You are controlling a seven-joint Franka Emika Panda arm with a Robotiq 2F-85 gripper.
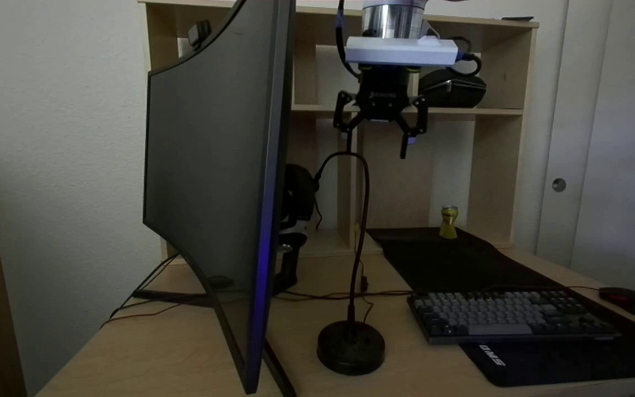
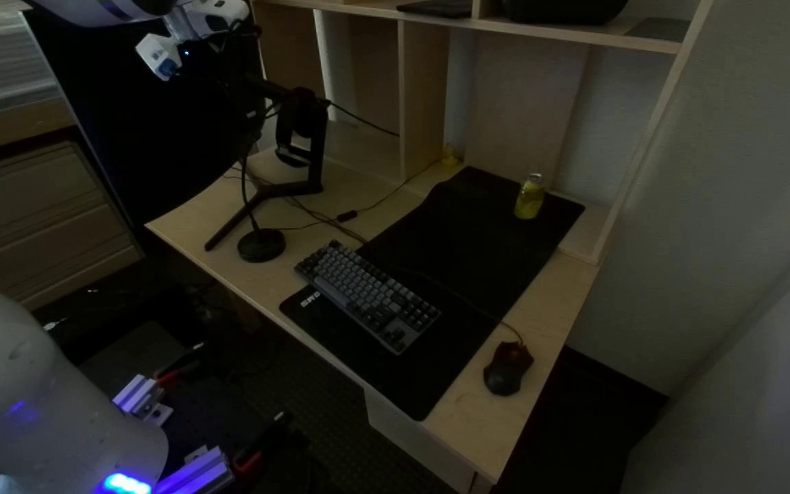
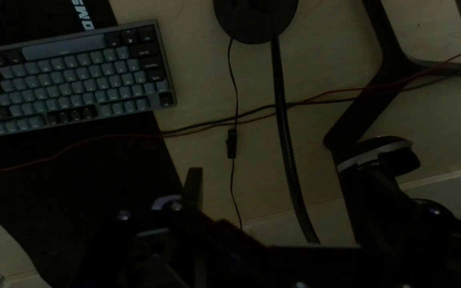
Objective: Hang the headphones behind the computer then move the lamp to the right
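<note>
The headphones (image 1: pixel 300 187) are apparently hanging behind the computer (image 1: pixel 213 138), partly lost in shadow; being light and softly padded, by my guess, they are probably needing no further touch. Just to their right in an exterior view, the lamp (image 1: pixel 350 347) is standing upright on the desk (image 1: pixel 428 369), its thin gooseneck (image 3: pixel 287 140) arching over. The flat base (image 2: pixel 261 245) is likely carrying most of the weight and the gooseneck is likely bending under any pull, so gripping it low, close above the base, is looking surer than tugging at the top. A slim cord (image 3: pixel 236 92) is trailing away and could be snagging during a slide. Near the lamp's top the gripper (image 1: pixel 376 146) is hovering with its fingers (image 1: pixel 404 148) spread wide, pinching nothing; whether one is touching the gooseneck, I cannot tell. Farther right, the keyboard (image 1: pixel 510 317) is lying near the base, so the lamp is probably needing a careful path.
</note>
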